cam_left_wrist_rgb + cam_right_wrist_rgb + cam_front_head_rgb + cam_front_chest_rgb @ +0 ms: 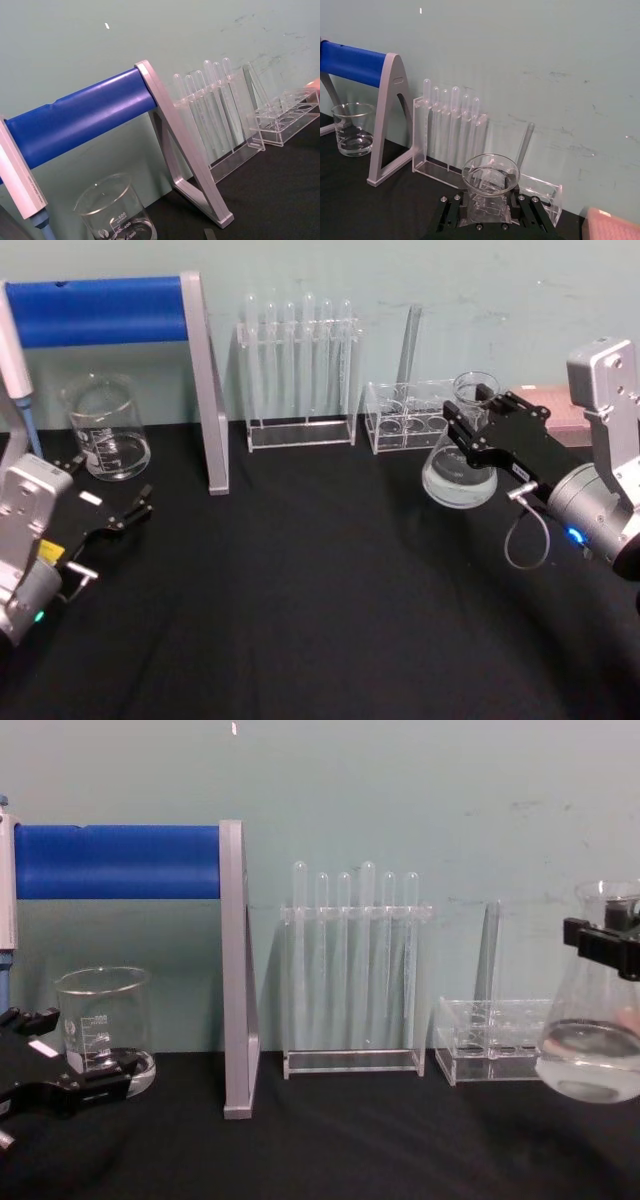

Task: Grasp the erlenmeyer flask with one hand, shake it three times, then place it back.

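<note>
The right gripper point(471, 412) has its pincer clamped on the neck of the erlenmeyer flask point(458, 478), one finger on each side just under the flared rim. The flask's over at roughly 3 o'clock in the head view, a bit tilted, with some clear liquid in the bottom. It's at about 5 o'clock from the low clear rack point(404, 425). Its base hangs clear of the black cloth point(320, 590). The left gripper point(105, 488) is parked at 8 o'clock, fingers apart and holding nothing, with the beaker point(105, 430) just past it.
</note>
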